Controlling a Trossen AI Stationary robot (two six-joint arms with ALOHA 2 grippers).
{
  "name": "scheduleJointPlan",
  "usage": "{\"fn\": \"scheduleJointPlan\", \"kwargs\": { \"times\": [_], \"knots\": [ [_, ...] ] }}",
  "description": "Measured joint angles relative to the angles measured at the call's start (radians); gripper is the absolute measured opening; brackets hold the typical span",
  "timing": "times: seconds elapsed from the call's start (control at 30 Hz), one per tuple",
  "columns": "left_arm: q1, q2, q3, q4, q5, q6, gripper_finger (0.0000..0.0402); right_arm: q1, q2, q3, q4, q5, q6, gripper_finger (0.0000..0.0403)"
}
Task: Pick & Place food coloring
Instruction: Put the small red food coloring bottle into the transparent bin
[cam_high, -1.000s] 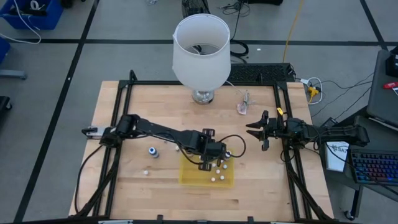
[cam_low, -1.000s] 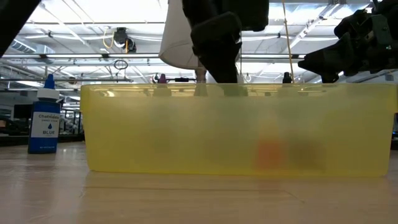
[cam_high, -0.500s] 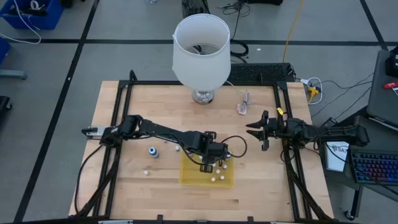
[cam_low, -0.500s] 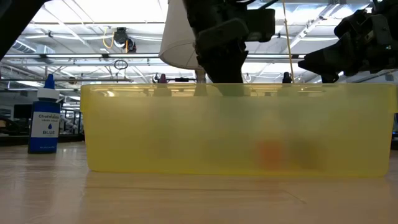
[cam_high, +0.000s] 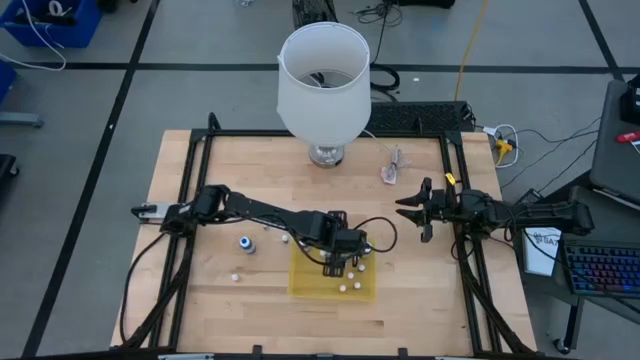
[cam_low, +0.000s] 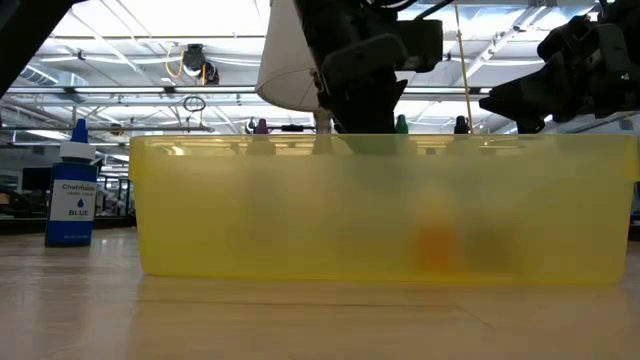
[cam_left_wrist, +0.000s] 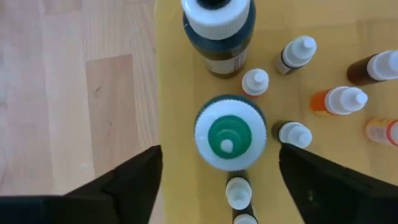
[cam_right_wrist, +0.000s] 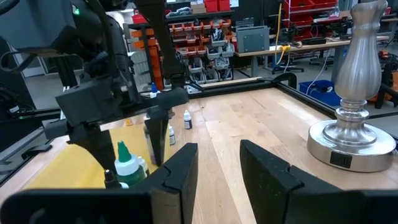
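A yellow tray (cam_high: 305, 285) lies near the table's front edge and holds several small food coloring bottles (cam_left_wrist: 341, 99) with pale caps. My left gripper (cam_left_wrist: 221, 155) hangs over the tray, pointing steeply down and open. A bottle with a white cap and green tip (cam_left_wrist: 229, 132) stands upright on the tray floor between the fingers, with a gap on each side. The green tip also shows in the low view (cam_low: 401, 123). One blue bottle (cam_high: 246, 243) stands on the table left of the tray. My right gripper (cam_high: 415, 212) waits level at the table's right side, open.
A lamp with a white shade (cam_high: 323, 75) and a metal foot (cam_right_wrist: 354, 124) stands at the far middle. A larger dark bottle (cam_left_wrist: 217, 28) stands in the tray just beyond the green-tipped one. Two small white bits (cam_high: 235, 276) lie on the wood left of the tray.
My left gripper has opened over the tray and let go of the green-tipped bottle. The bottle now stands on its own in the tray, and its green tip has come into sight in the low view.
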Motion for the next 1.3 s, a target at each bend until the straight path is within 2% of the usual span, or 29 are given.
{"fn": "scheduleJointPlan", "kwargs": {
  "times": [0.13,0.27,0.5,0.7,0.8,0.93,1.1,1.3],
  "knots": [
    [0.0,-0.03,0.0,-0.002,-0.001,-0.016,0.0349,0.0,0.0,0.0,0.001,0.0,0.0,0.0112],
    [-0.003,-0.101,0.0,-0.016,-0.002,-0.022,0.0364,0.0,0.0,0.0,0.001,0.0,0.0,0.0112],
    [-0.024,-0.276,-0.016,-0.233,-0.035,-0.101,0.0359,0.0,0.0,0.0,0.001,0.0,0.0,0.0112],
    [-0.046,-0.413,-0.216,-0.363,-0.207,-0.3,0.0346,0.0,0.0,0.0,0.002,0.0,0.0,0.0112],
    [-0.039,-0.478,-0.348,-0.375,-0.221,-0.408,0.0338,0.0,0.001,0.0,0.002,0.0,0.0,0.0112],
    [-0.033,-0.535,-0.508,-0.309,-0.207,-0.49,0.033,0.0,0.002,0.0,0.002,0.0,0.0,0.0112],
    [-0.033,-0.543,-0.66,-0.221,-0.199,-0.469,0.0323,0.0,0.002,0.0,0.002,0.0,0.0,0.0112],
    [-0.028,-0.543,-0.772,-0.061,-0.098,-0.338,0.0313,0.0,0.002,0.0,0.002,0.0,0.0,0.0112]
  ]
}}
